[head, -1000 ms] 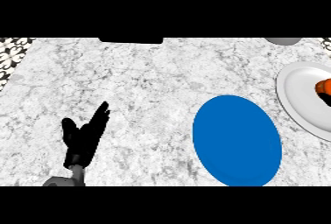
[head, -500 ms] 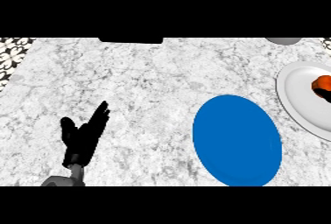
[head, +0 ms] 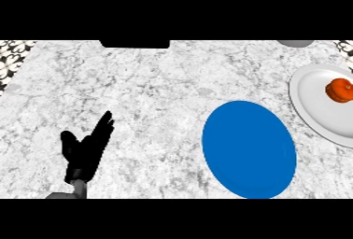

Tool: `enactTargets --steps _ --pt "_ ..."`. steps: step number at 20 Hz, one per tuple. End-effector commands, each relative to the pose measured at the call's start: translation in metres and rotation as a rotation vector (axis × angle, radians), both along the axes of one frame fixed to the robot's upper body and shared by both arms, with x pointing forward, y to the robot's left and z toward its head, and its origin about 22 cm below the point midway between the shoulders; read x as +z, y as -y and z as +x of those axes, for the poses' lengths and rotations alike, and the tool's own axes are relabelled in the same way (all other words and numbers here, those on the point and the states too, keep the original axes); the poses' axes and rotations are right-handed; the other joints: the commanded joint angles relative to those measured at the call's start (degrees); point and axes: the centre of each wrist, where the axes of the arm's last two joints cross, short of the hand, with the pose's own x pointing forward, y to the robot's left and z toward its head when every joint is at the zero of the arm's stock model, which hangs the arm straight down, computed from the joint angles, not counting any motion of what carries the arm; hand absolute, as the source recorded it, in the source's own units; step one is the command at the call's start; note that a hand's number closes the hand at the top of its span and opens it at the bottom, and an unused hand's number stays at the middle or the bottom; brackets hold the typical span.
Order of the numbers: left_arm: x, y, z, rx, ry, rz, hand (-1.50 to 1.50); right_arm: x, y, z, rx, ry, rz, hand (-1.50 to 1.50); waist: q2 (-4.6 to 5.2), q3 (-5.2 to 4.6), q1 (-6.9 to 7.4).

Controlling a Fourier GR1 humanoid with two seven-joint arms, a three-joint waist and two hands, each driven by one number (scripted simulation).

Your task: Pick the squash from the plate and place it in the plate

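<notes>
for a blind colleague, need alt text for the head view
An orange squash sits on a white plate at the right edge of a marble counter, beside an empty blue plate. The left hand rests open at lower left.

White plate (head: 314, 109) and squash (head: 341, 90) edge-cropped

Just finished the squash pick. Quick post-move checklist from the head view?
1. Squash on white plate, near the view's right edge: ok.
2. Blue plate bare: ok.
3. Left hand open, holding nothing, resting at lower left, apart from both plates: ok.
4. Right hand in view: not ok, it does not show.
5. Counter between the two plates free of obstacles: ok.
</notes>
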Motion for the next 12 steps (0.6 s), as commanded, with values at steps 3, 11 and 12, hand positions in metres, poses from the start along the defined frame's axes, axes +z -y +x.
enactTargets --steps 3,11,12 --pt "-0.006 -0.008 -0.01 0.016 -0.08 0.004 0.0 0.0 0.02 -0.023 0.132 0.031 0.101 -1.5 -0.26 -0.35 -0.79" --pt "0.009 -0.004 -0.013 0.035 -0.068 -0.003 0.0 -0.032 0.041 -0.091 0.259 -0.042 0.064 -1.5 -0.63 -0.47 -1.66" --pt "-0.004 0.005 -0.007 0.031 -0.067 0.003 0.0 -0.03 0.039 -0.087 0.285 -0.085 0.045 -1.5 -0.61 -0.51 -1.87"
